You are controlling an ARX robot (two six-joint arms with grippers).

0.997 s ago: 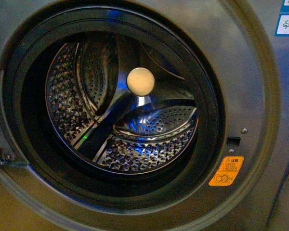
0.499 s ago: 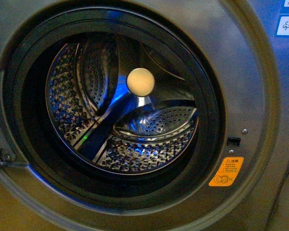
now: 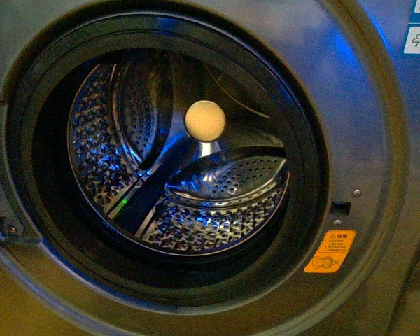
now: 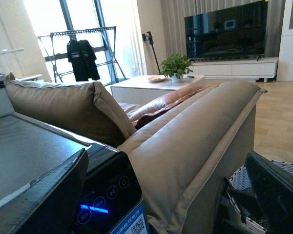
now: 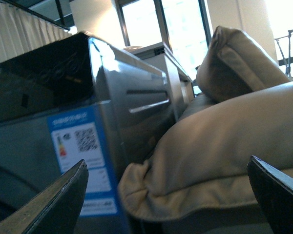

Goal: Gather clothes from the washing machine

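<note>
The washing machine (image 3: 364, 133) fills the front view, its grey front round an open black-rimmed porthole. Inside, the perforated steel drum (image 3: 126, 126) shows a pale round hub (image 3: 205, 120) and bare metal; no clothes show in it. An orange warning sticker (image 3: 330, 250) sits at the lower right. Neither arm appears in the front view. My left gripper (image 4: 166, 200) is open, held above the machine's black top panel (image 4: 105, 192) with its blue-lit buttons, nothing between the fingers. My right gripper (image 5: 166, 200) is open too, beside the machine's side (image 5: 132, 107), holding nothing.
A tan leather sofa (image 4: 185, 136) stands right against the machine. A woven basket (image 4: 244, 181) sits by the sofa's end. A dark shirt hangs on a drying rack (image 4: 83, 56) near the window. A TV (image 4: 224, 29) and a low white table (image 4: 146, 85) stand further off.
The front view has crept slightly, the sticker sitting a touch lower. Blue reflections on the drum and machine front have shifted. Nothing was taken hold of or let go.
</note>
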